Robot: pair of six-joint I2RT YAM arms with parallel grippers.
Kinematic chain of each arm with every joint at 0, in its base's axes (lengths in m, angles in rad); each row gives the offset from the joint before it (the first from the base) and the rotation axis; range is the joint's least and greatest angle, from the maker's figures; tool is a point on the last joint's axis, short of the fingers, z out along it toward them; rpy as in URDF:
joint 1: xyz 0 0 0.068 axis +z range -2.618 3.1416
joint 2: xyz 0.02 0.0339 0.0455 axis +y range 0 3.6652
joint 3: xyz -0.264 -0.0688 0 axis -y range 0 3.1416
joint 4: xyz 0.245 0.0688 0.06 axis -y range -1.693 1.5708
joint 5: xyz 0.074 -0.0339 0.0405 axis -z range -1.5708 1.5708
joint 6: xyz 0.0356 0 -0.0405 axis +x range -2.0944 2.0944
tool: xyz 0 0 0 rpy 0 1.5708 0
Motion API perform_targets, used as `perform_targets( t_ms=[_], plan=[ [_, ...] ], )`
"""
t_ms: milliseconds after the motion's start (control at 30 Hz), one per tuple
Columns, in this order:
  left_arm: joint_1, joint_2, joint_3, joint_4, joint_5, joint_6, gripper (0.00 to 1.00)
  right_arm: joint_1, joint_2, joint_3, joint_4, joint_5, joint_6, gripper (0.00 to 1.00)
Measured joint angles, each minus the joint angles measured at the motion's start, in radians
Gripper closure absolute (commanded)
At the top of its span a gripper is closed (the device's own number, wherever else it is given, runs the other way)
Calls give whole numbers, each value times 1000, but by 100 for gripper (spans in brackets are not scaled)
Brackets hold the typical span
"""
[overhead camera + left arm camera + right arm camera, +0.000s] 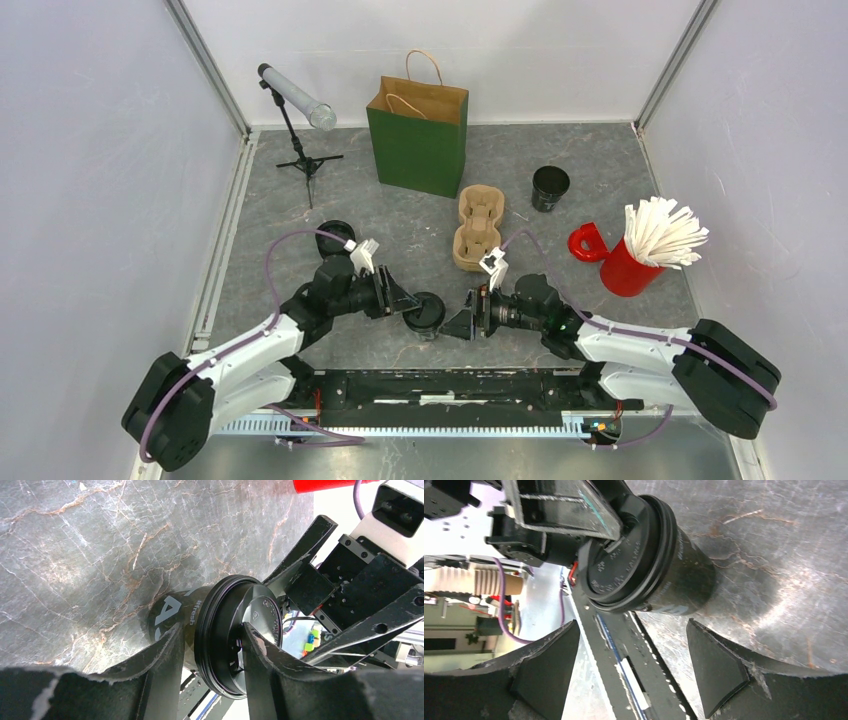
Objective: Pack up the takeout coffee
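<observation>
Your left gripper (413, 309) is clamped on the takeout coffee (172, 614) at its lid rim, front centre of the table, and your right gripper (633, 629) gapes just beside it, so lifting may pop the lid or a nudge may tip it.

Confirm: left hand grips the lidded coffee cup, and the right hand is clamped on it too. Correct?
Half right. The left hand does grip the lidded coffee cup, but the right hand is not clamped on it. The right wrist view shows its fingers spread wide, clear of the cup.
</observation>
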Motion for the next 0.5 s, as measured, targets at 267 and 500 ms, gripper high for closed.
perform_targets(
  t_ms=[267, 500],
  plan=[
    [-35, -58, -34, 3, -31, -27, 49, 35, -50, -5, 71, 22, 103, 15],
    [-66, -60, -42, 23, -57, -35, 49, 56, -55, -19, 74, 68, 150, 17]
  ],
)
